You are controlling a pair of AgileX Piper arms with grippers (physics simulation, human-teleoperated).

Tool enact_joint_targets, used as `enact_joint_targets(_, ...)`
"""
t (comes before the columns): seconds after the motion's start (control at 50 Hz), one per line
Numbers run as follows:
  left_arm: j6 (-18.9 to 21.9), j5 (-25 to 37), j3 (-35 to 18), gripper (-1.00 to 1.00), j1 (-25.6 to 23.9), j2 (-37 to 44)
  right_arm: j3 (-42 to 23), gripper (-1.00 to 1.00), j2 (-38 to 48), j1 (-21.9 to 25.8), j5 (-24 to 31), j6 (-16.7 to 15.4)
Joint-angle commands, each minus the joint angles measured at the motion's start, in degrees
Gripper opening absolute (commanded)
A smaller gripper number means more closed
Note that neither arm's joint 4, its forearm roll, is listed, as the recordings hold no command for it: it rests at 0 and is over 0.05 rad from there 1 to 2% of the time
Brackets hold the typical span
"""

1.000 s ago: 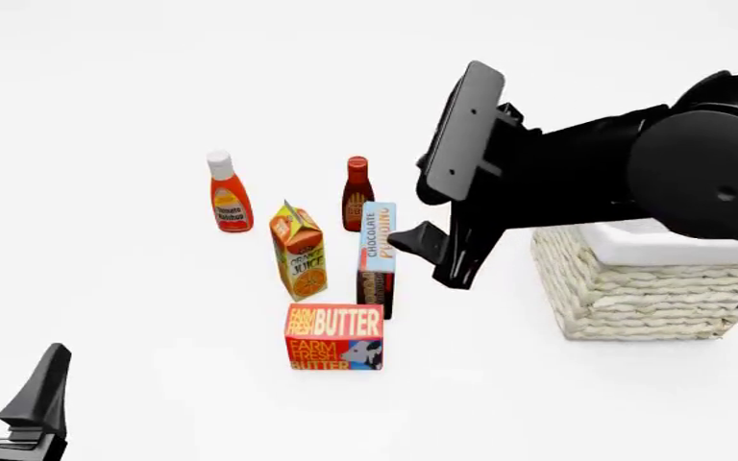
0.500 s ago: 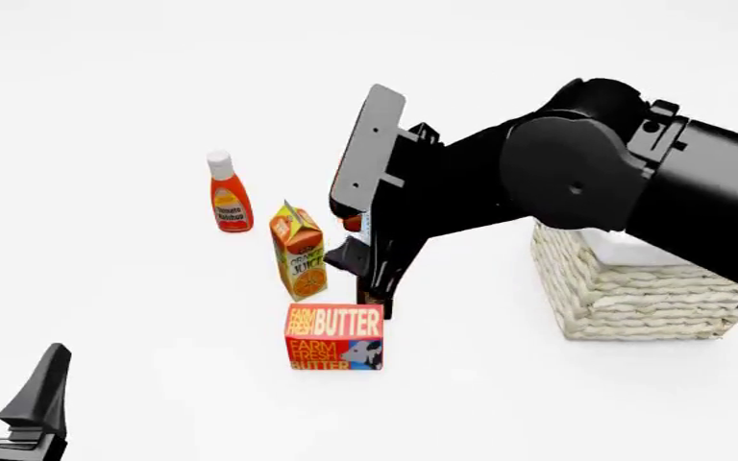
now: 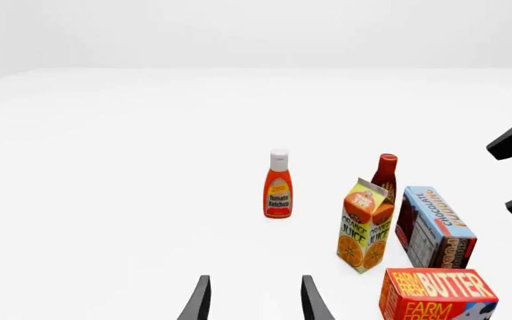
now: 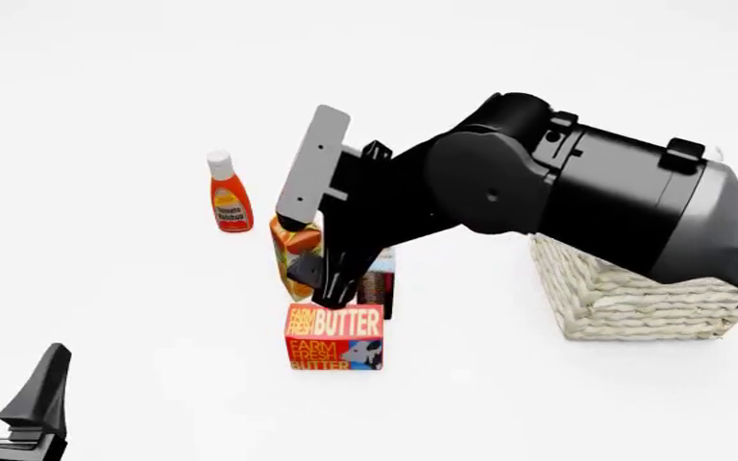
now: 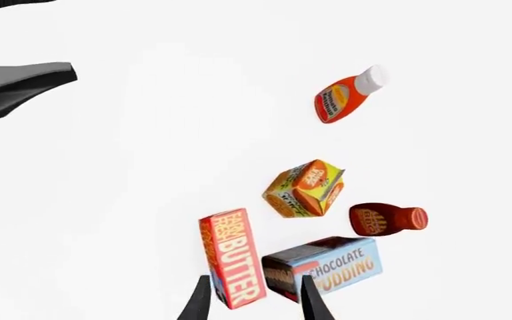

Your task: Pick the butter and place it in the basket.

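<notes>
Plain white bench (image 4: pixel 112 317), nothing but white behind it. The butter (image 4: pixel 333 337) sits bottom-center of the front view, a red-and-orange carton with a cow patch, lying on its long side. Right claw (image 4: pixel 319 284) hangs just above it, spread, the butter's end showing between its fingertips in the wrist view. Juice (image 4: pixel 297 252) and pudding (image 4: pixel 379 279) crowd in right behind. Basket (image 4: pixel 638 293) is off at mid-right, with bare bench in between. Left claw (image 4: pixel 8 389) sits bottom-left, spread, holding nothing.
</notes>
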State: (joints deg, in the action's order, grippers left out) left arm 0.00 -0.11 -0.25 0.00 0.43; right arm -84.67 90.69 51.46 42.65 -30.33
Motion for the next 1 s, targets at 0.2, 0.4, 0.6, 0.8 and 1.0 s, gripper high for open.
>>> enact_joint_targets(0.2,0.00,0.00,0.00,1.00,0.00,0.00,-0.89,1.00,3.71,1.48,-0.79,1.92)
enact_joint_targets(0.4,0.00,0.00,0.00,1.00,0.00,0.00,-0.96,1.00,4.86,1.46,-1.01,2.85)
enact_joint_targets(0.6,0.00,0.00,0.00,1.00,0.00,0.00,-1.01,1.00,6.00,1.67,-1.41,3.39)
enact_joint_targets(0.8,0.00,0.00,0.00,1.00,0.00,0.00,-1.68,1.00,7.39,1.13,-1.58,3.15)
enact_joint_targets(1.0,0.00,0.00,0.00,1.00,0.00,0.00,-2.58,1.00,8.82,0.63,-1.53,2.88)
